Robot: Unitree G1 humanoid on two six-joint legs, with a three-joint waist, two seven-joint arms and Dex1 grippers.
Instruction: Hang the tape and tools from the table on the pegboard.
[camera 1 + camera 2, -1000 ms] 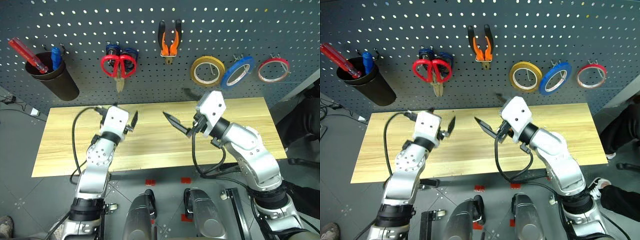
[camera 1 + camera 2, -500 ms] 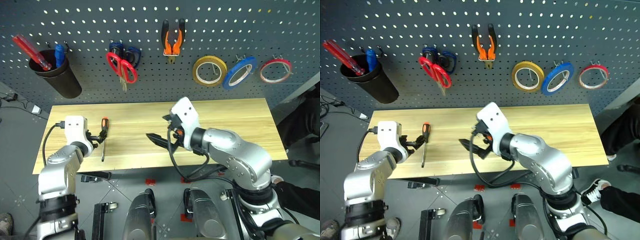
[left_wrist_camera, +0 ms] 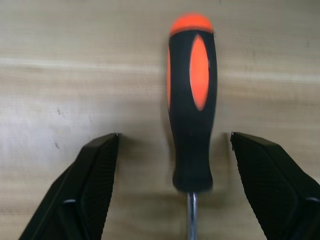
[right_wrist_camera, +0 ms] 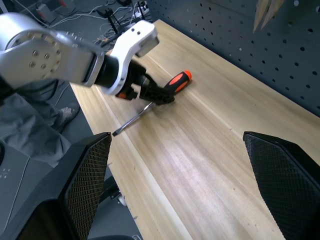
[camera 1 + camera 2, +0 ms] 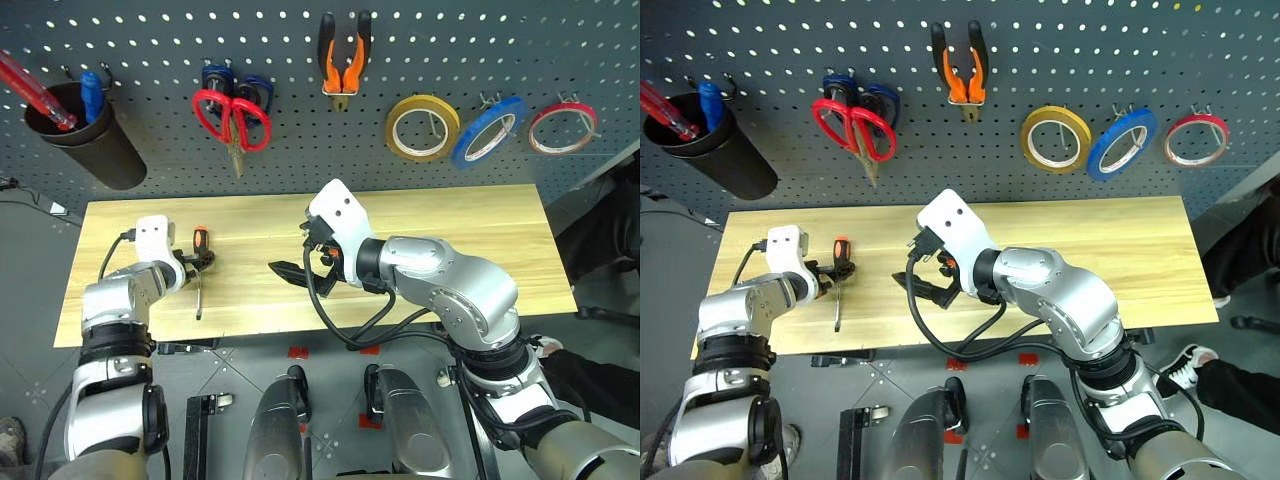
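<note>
The screwdriver point(image 5: 199, 250), with an orange-and-black handle, lies on the table point(image 5: 480, 230) near its left end. My left gripper point(image 5: 198, 266) is open and straddles the handle point(image 3: 192, 100), one finger point(image 3: 95, 185) on each side with a gap to it. Over the table's middle, my right gripper point(image 5: 300, 275) hovers wide open and empty. On the pegboard point(image 5: 150, 40) hang the red-handled scissors point(image 5: 232, 110), the pliers point(image 5: 342, 65) and the blue tape point(image 5: 488, 132).
A yellow tape roll point(image 5: 422, 128) and a thin red tape roll point(image 5: 563, 127) hang beside the blue one. A black cup point(image 5: 75, 140) holding red and blue tools hangs at the pegboard's left. Dark blue-handled scissors hang behind the red ones.
My left arm swung left and down until its open fingers came around the screwdriver handle. My right gripper moved left across the table's middle. The red scissors swung on their hook.
</note>
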